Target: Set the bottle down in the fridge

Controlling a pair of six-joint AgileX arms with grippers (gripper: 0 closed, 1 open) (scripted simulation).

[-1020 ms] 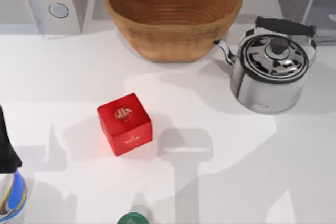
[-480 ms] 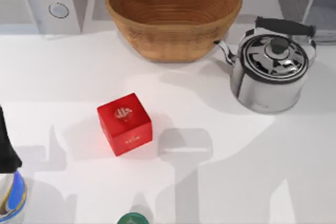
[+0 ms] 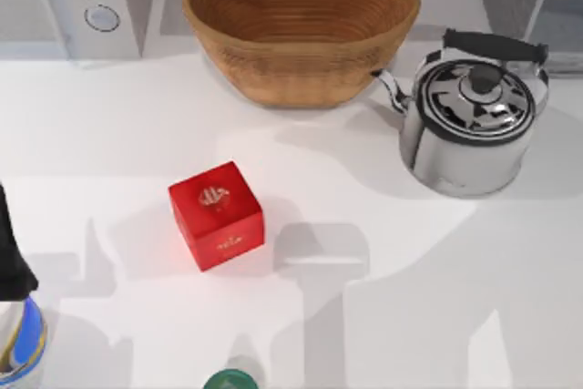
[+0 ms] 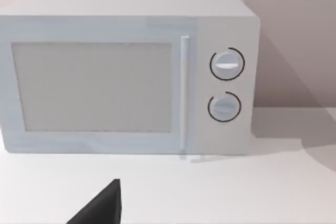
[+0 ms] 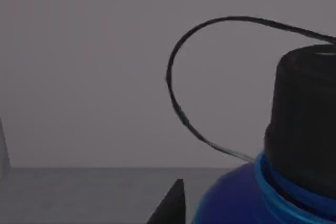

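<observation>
Through our right wrist camera we see the shiny blue cylindrical bottle (image 5: 239, 198) with its black screw cap (image 5: 302, 124) and thin black wire loop (image 5: 176, 103), close to the lens against a plain grey wall and floor. One dark fingertip (image 5: 170, 205) of our right gripper shows beside it; whether the fingers pinch the bottle we cannot tell.

Our left wrist camera faces a white boxy microwave (image 4: 126, 72) with two round dials; of our left gripper, one dark fingertip (image 4: 100, 208) shows, its spread unclear.

On the white tabletop (image 3: 118, 134), a red cube (image 3: 217, 215) sits left of centre, a woven brown basket (image 3: 301, 25) at the far edge, a chrome kettle (image 3: 474, 125) toward the far right corner.
</observation>
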